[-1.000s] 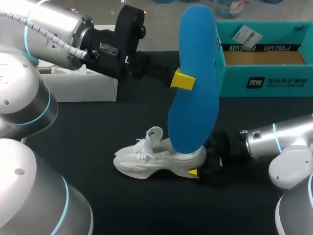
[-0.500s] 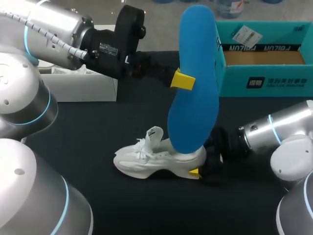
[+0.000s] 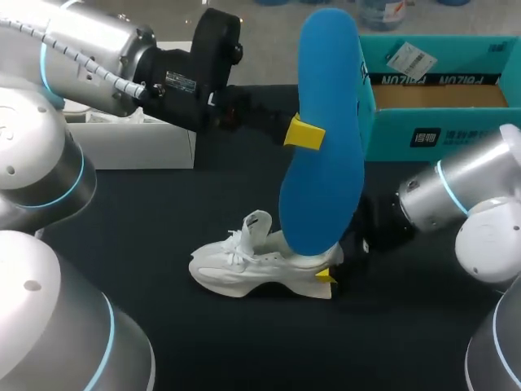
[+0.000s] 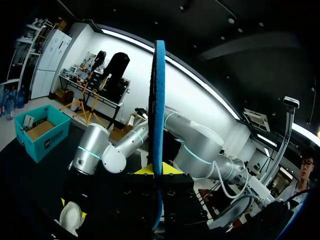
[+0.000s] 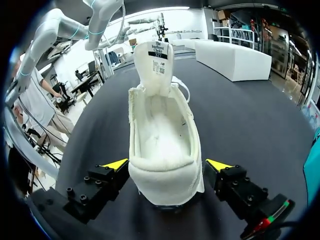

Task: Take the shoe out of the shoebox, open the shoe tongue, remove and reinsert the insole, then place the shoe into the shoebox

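Blue insole (image 3: 326,130) stands upright in the air above the shoe (image 3: 260,265), hiding the far finger of our left gripper (image 3: 305,133), which pinches it at mid-length. From the left wrist we see it only edge-on. It also covers part of the shoe's heel. The white shoe sits on its sole near the middle of the black table (image 3: 163,212), tongue raised. Our right gripper (image 5: 167,167) stands wide, one finger just beside each side of the heel. A teal shoebox (image 3: 440,106) lies open at the far right corner, cut off.

White shoe (image 3: 252,265) sits tongue up, blue insole (image 3: 326,138) upright above, teal shoebox (image 3: 440,134) open.
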### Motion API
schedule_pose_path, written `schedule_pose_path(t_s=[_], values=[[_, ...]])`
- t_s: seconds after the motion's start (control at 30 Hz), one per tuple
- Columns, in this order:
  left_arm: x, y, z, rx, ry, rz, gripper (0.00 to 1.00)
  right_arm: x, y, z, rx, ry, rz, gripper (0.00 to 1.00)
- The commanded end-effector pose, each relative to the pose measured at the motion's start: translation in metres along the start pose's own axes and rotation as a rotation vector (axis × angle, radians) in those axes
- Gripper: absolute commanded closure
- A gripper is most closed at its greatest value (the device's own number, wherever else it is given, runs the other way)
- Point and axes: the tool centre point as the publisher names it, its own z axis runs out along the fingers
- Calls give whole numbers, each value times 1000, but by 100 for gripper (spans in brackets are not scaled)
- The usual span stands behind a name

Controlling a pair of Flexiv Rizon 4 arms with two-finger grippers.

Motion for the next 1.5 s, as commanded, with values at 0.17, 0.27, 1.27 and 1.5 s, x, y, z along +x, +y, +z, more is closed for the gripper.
schedule_pose_path(t_s=[0.17,0.27,1.27,1.5], values=[[0,1,1,1,-2,0,100,8,23,-21,327,-6,-4,0],[0,1,1,1,-2,0,100,11,27,-27,357,-14,-1,0],[0,1,1,1,-2,0,100,10,40,-49,743,-97,17,0],[0,1,1,1,-2,0,100,8,42,-49,747,-95,-9,0]])
